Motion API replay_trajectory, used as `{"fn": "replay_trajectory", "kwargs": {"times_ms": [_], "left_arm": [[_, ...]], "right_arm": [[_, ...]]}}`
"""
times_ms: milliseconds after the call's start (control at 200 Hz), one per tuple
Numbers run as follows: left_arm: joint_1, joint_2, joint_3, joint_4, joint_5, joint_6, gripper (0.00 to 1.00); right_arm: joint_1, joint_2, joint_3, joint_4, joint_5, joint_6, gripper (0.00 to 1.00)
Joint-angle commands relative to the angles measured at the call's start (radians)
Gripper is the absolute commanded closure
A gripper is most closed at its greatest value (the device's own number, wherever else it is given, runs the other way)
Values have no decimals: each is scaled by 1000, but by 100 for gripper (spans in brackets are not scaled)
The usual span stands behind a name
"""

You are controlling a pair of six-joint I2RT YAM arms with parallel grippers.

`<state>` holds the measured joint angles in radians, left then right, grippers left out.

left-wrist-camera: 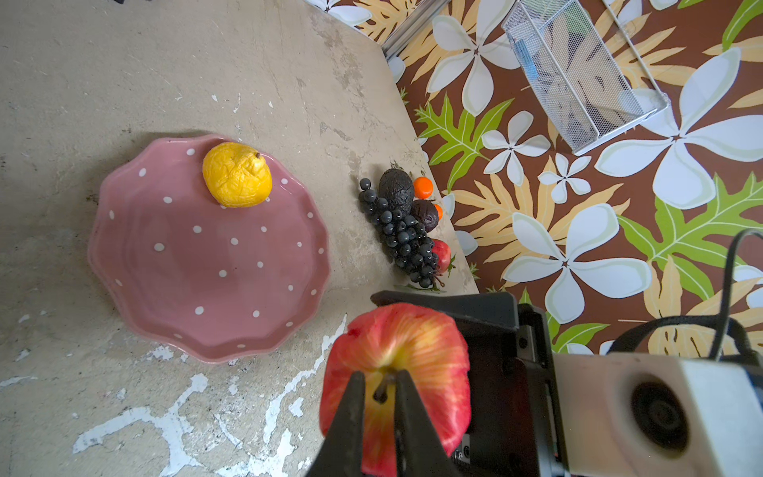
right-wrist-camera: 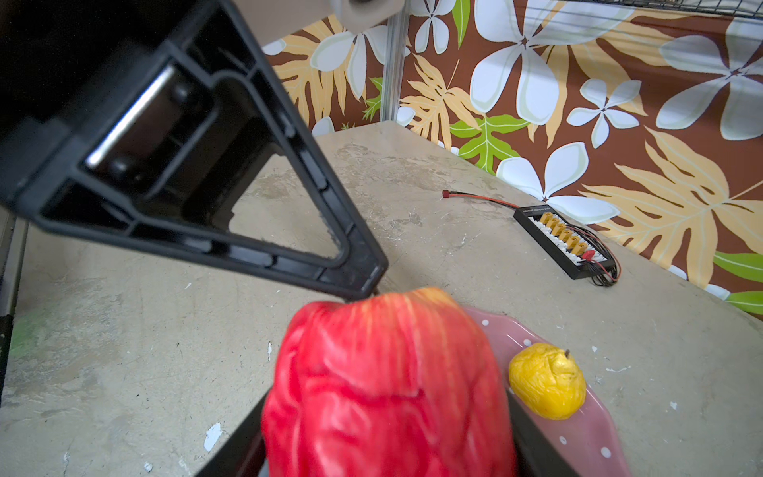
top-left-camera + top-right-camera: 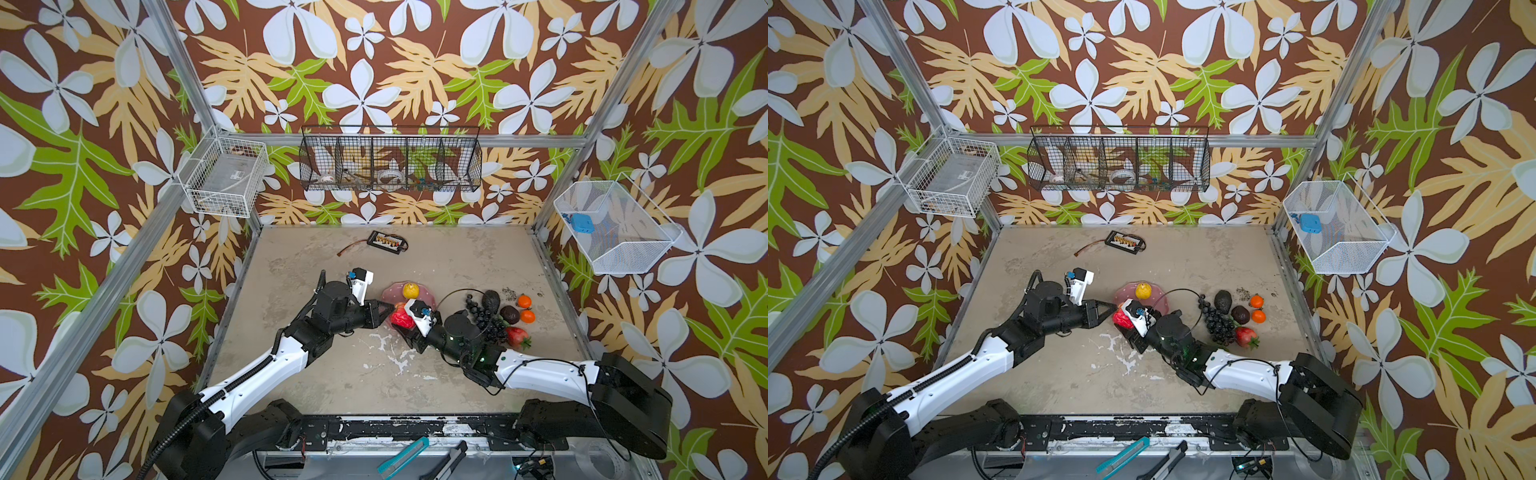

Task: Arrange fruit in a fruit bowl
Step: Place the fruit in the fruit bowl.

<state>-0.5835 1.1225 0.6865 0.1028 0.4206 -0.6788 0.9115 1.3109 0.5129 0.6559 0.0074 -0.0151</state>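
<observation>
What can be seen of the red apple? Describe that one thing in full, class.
The red apple is red with yellow streaks around a dimple that holds a short dark stem. Its skin looks wrinkled and soft, like a foam toy. The right hand grips it by its sides, stem toward the left hand, whose fingertips flank the stem; contact there is unclear. It hangs close by the rim of the pink dish.

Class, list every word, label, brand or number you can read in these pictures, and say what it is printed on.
No text can be read.
Black connector board with yellow plugs: white print along its edge, too blurred to read.
Clear plastic box in the white wire basket: small label, too small to read.
</observation>
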Motion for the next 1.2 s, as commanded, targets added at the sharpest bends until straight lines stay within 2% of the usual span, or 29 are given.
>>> {"fn": "replay_trajectory", "kwargs": {"times_ms": [0,410,561,576,601,641,721,781,801,1016,1116,1191], "left_arm": [[-1,2,-2,29,10,-10,85],[-4,8,-1,35,16,-9,99],[-4,5,-2,35,9,-7,100],[-4,5,-2,35,8,-8,100],[-4,5,-2,35,5,-7,100],[-4,5,-3,34,-1,-5,100],[-4,6,1,28,-21,1,100],[-4,9,12,12,-48,14,100],[-4,11,17,5,-59,19,100],[-4,66,85,-83,-254,67,100],[-12,108,108,-80,-339,81,100],[-32,148,127,-78,-448,105,100]], "right_arm": [[3,4,12,15,9,-10,40],[12,19,22,11,24,-13,40],[12,24,33,-8,18,-11,35],[11,25,35,-11,18,-10,32],[12,26,38,-15,18,-10,21],[12,27,41,-22,27,-3,12],[12,22,42,-29,47,4,6],[12,13,38,-33,69,6,4],[12,8,37,-36,76,6,0],[11,-100,37,-172,172,40,0],[10,-181,36,-256,253,90,0],[10,-251,14,-284,357,138,0]]}}
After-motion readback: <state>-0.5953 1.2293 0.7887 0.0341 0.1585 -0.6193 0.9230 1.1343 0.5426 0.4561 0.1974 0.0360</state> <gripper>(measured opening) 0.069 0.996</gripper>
